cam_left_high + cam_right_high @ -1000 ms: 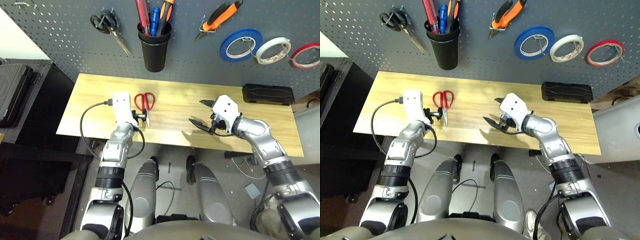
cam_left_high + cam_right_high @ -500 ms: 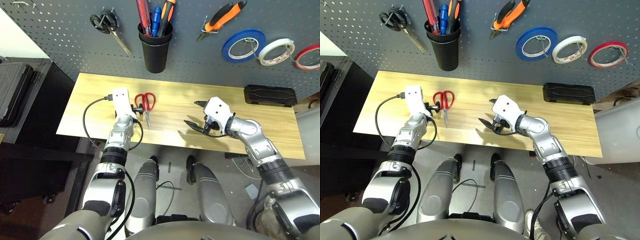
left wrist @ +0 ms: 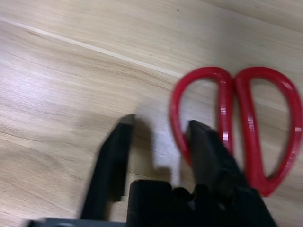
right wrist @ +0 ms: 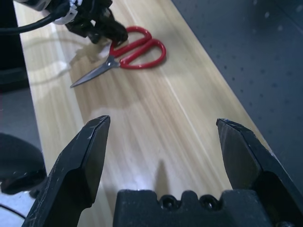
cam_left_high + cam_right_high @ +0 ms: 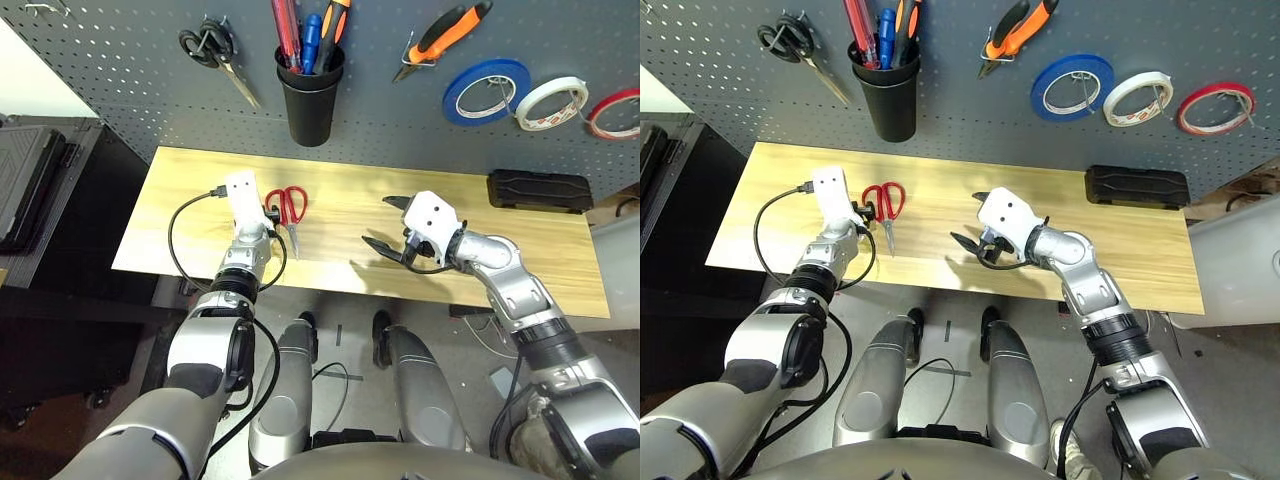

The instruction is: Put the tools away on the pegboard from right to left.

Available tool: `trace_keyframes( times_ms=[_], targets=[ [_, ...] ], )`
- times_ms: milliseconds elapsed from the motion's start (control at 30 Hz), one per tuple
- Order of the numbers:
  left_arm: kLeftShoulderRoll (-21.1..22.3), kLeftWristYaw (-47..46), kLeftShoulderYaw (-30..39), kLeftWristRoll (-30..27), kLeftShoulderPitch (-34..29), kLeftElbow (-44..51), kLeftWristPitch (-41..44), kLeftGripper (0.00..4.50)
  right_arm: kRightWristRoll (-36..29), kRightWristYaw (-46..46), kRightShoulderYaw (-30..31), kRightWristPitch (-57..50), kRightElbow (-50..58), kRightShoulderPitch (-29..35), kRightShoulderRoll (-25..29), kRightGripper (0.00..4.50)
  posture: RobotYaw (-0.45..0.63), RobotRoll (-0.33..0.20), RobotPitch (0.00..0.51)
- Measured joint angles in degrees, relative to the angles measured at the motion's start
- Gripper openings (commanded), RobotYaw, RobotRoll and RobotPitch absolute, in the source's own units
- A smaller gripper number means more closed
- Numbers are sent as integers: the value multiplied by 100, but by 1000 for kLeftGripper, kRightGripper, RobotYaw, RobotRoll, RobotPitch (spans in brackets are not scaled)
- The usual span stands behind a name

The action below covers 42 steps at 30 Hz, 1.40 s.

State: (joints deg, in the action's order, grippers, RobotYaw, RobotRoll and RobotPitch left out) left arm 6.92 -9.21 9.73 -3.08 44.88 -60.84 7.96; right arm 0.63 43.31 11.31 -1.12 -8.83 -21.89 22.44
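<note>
No readable text or labels.

Looks like a small workshop corner: a dark grey pegboard [image 5: 120, 70] on the wall with scissors [image 5: 215, 55], pliers [image 5: 445, 38] and tape rolls [image 5: 487, 88] hung on hooks, plus a black cup [image 5: 310, 95] stuffed with screwdrivers. Below it sits a plain wooden bench [image 5: 340, 270], with cables trailing on the floor underneath.

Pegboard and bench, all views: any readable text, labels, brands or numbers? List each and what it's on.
None readable.
White tape roll: dark marks on its inner face, too small to read.
Blue tape roll, red tape ring, black cup, red-handled scissors, black case on the table: no print visible.
</note>
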Motion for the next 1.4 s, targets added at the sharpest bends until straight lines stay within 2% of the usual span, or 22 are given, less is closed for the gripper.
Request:
trace_keyframes(
  times_ms=[100, 133, 267, 333, 533, 600, 900, 1100, 1400],
  targets=[
    [-6, 1, 53, -38, -34, 30, -45, 83, -4, 98, 0, 0, -2, -12, 52, 4500, 174, 0, 335],
    [-8, 3, 72, -60, -66, 79, -49, 38, -4, 112, 0, 0, -3, -24, 58, 4500, 177, 0, 332],
    [-30, 60, 140, -148, -293, 414, -49, 38, -5, 190, 0, 20, -47, -107, 59, 4500, 195, 0, 323],
    [-70, 160, 146, -193, -587, 919, -16, 38, -15, 215, -2, 107, -114, -184, 53, 4500, 206, 0, 317],
    [-182, 432, 146, -435, -1602, 3094, 389, 38, -70, 283, -45, 454, -521, -353, 50, 4500, 239, 0, 304],
    [-247, 614, 148, -624, -2128, 4137, 450, 38, -88, 287, -79, 594, -699, -446, 49, 4500, 246, 0, 305],
    [-345, 1107, 144, -1350, -3393, 7037, 861, 38, -351, 426, -306, 1082, -1460, -912, 43, 4500, 310, 0, 301],
    [-228, 1121, 154, -1673, -3388, 8210, 1369, 38, -857, 867, -639, 1491, -1777, -1100, 92, 4500, 337, 0, 292],
    [56, 942, 368, -2005, -2704, 8750, 1946, 38, -1948, 1784, -1292, 1521, -1665, -1281, 396, 4500, 334, 0, 286]
  ],
)
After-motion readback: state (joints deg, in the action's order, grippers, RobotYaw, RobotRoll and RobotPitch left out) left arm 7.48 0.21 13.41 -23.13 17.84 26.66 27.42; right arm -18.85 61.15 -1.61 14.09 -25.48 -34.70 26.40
